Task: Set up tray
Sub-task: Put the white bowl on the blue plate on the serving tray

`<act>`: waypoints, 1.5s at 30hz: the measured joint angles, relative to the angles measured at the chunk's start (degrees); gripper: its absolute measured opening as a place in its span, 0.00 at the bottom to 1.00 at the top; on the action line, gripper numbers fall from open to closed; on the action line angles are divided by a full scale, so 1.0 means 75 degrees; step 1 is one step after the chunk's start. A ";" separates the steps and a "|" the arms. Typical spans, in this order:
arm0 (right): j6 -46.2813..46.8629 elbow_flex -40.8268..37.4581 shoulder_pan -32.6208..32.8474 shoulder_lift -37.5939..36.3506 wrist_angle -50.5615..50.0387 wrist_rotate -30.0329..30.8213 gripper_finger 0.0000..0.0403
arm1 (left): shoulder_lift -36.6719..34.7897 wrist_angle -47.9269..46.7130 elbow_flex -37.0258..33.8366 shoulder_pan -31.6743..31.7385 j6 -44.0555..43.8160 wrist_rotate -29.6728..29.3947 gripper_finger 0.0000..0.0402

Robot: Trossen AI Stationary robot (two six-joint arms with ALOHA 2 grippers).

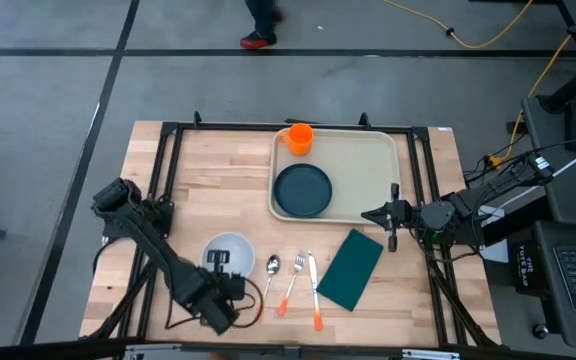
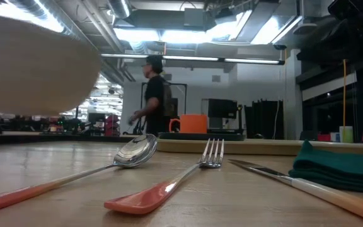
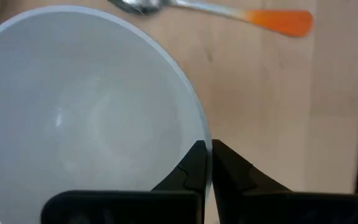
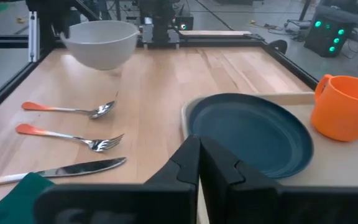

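the tray (image 1: 368, 160) lies on the far right part of the wooden table (image 1: 208, 190), its long side running across. on it the dark teal plate (image 1: 302, 190) sits at the tray's near left, and the orange cup (image 1: 298, 137) stands upright at its far left corner, apart from the plate; the rest of the tray is bare beige. in the right wrist view the plate (image 4: 250, 134) sits at the tray's left end with the cup (image 4: 344, 109) just beside it.

the right gripper (image 1: 388, 215) hovers at the tray's near right edge, its jaws pressed together with nothing between them, as the right wrist view shows (image 4: 199, 163). just in front of it, off the tray, the dark green napkin (image 1: 350, 268) lies tilted on the table.

to the napkin's left lie the knife (image 1: 314, 290), the fork (image 1: 292, 282) and the spoon (image 1: 269, 272), side by side, all with orange handles pointing toward the table's near edge.

left of the spoon is the white bowl (image 1: 228, 250). the left gripper (image 1: 226, 282) is at the bowl's near rim; in the left wrist view its jaws (image 3: 207, 163) pinch the rim, one finger inside and one outside. in the right wrist view the bowl (image 4: 100, 42) is clear of the table top with its shadow beneath.

a person (image 2: 153, 94) stands in the room beyond the table.
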 joint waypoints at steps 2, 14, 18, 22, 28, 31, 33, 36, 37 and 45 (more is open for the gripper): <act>-0.0006 0.0000 0.0000 0.0000 -0.0003 -0.0003 0.03 | -0.0190 -0.0010 0.0000 0.0181 0.0420 -0.0078 0.01; -0.0252 0.0000 0.0000 0.0000 0.0063 0.0071 0.03 | -0.0900 -0.0026 0.0000 0.1081 0.2425 -0.0477 0.01; -0.0287 0.0000 -0.0001 0.0000 0.0092 0.0245 0.03 | -0.0907 -0.0024 0.0000 0.1516 0.3217 -0.0402 0.01; -0.0437 0.0000 0.0000 -0.0003 0.0095 0.0259 0.03 | -0.0907 -0.0005 0.0000 0.1925 0.3858 -0.0275 0.01; -0.0441 0.0000 0.0000 -0.0002 0.0094 0.0259 0.03 | -0.0907 0.0032 0.0000 0.2533 0.4568 -0.0128 0.01; -0.0455 0.0000 0.0000 -0.0001 0.0096 0.0262 0.03 | -0.0907 0.0032 0.0000 0.2881 0.5000 -0.0113 0.01; -0.0545 0.0000 0.0000 -0.0001 0.0096 0.0262 0.03 | -0.0907 0.0037 0.0000 0.3115 0.5295 -0.0023 0.01; -0.0624 0.0000 0.0000 0.0000 0.0095 0.0262 0.03 | -0.0907 0.0162 0.0000 0.3505 0.5798 0.0211 0.01; -0.0626 0.0000 0.0000 -0.0003 0.0094 0.0262 0.03 | -0.0907 0.0245 0.0000 0.3646 0.5964 0.0301 0.01; -0.0629 0.0000 -0.0003 -0.0003 0.0093 0.0265 0.03 | -0.0907 0.0299 0.0000 0.4551 0.6873 0.0481 0.01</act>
